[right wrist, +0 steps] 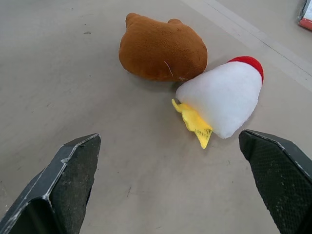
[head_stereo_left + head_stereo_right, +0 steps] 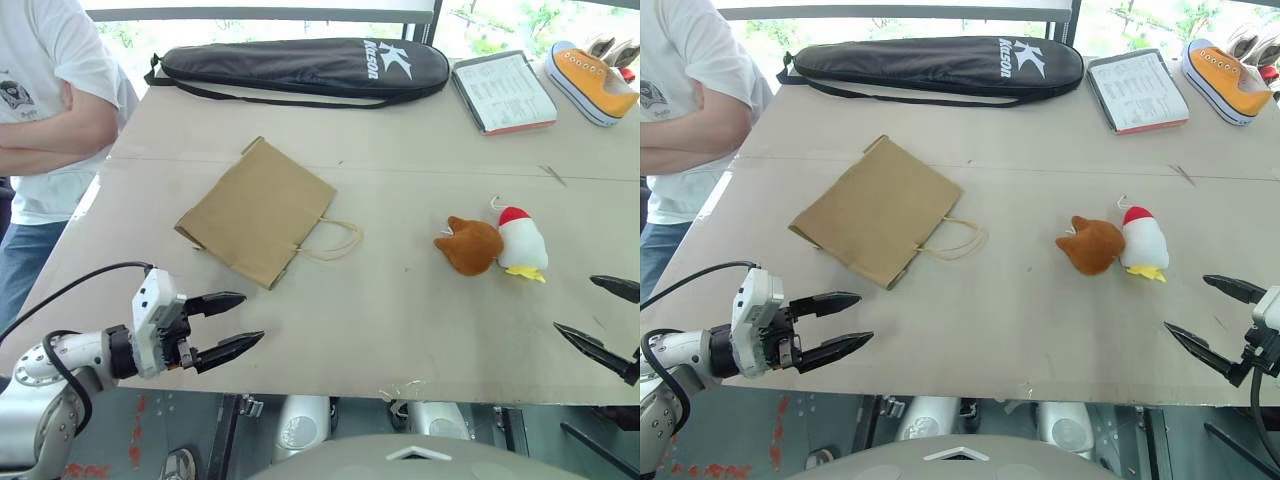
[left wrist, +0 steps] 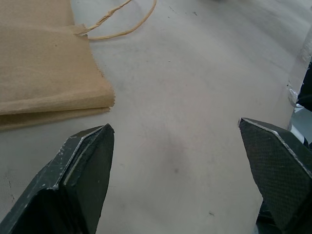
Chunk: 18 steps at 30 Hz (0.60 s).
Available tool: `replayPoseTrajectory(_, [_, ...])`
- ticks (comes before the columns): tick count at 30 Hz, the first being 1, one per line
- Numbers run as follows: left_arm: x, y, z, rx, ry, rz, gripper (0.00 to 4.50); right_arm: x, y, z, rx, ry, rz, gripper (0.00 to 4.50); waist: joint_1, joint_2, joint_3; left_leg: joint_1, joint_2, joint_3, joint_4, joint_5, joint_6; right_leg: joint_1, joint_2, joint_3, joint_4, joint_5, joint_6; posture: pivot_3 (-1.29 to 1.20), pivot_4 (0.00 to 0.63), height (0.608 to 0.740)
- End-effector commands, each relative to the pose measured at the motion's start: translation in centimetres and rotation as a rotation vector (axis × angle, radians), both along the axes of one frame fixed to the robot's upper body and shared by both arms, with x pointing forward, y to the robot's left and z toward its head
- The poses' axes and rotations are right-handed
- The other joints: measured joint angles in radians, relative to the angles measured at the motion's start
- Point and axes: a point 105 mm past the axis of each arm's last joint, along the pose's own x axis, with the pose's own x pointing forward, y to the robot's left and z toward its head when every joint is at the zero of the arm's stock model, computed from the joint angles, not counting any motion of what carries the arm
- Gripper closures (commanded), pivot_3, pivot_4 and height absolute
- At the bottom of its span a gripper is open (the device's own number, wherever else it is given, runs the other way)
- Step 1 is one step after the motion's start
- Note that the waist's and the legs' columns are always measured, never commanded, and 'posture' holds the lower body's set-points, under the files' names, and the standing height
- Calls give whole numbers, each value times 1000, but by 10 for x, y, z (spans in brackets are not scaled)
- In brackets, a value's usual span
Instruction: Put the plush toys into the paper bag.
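Head views: you have the paper bag (image 2: 258,211) lying flat on the table (image 2: 400,320), mouth and cord handles (image 2: 333,240) turned toward the middle, so it will likely need opening or propping before anything goes in. To its right, well apart, the brown plush toy (image 2: 470,246) and the white plush toy (image 2: 522,245) lie touching each other, near your right gripper (image 2: 1210,315), whose fingers are spread and empty. Your left gripper (image 2: 232,322) hangs at the near table edge, short of the bag, fingers spread, holding nothing. At the far side: a long black zip case (image 2: 305,66), a clipboard (image 2: 503,92), an orange sneaker (image 2: 590,82); a person (image 2: 50,110) with folded arms stands at the left, windows behind. Left wrist view: the bag's folded corner and one handle loop lie ahead on bare pale board. Right wrist view: both toys sit ahead of the open fingers, the white one nearer, red top pointing away; judged, that arm is placed to take a toy first.
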Motion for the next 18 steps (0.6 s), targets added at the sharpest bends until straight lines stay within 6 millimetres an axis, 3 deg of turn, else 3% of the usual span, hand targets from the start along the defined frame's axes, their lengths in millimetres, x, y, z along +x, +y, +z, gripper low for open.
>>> replayPoseTrajectory(1, [11,-9,17,18,-103,-15,85,5,13,12,25,-59,49,0,0,0,0,0,0,0,0,0,0,0,0,0,0,0,0,0,150,740])
replayPoseTrajectory(4, [31,-39,39,9,-228,-58,85,17,49,30,120,-148,138,0,2,0,0,0,0,-1,1,0,0,0,-1,0,0,0,0,0,150,740])
replayPoseTrajectory(7, [41,-50,43,42,-245,-80,85,15,68,33,159,-129,198,0,0,0,-1,0,-1,0,1,0,0,1,0,1,1,0,0,0,150,740])
replayPoseTrajectory(13, [79,-73,43,217,-327,-107,85,17,100,39,163,-172,255,0,1,0,-1,-1,-2,-1,-1,0,1,0,4,0,0,1,5,0,150,740])
replayPoseTrajectory(17, [95,-88,27,318,-427,-221,85,25,112,34,172,-156,246,0,-1,-1,-1,0,-3,0,-1,0,1,0,4,2,0,1,5,0,150,740])
replayPoseTrajectory(18, [98,-91,23,322,-434,-238,301,27,114,34,166,-160,250,0,-1,-1,-1,0,-4,1,-1,0,1,1,4,2,0,1,5,0,150,740])
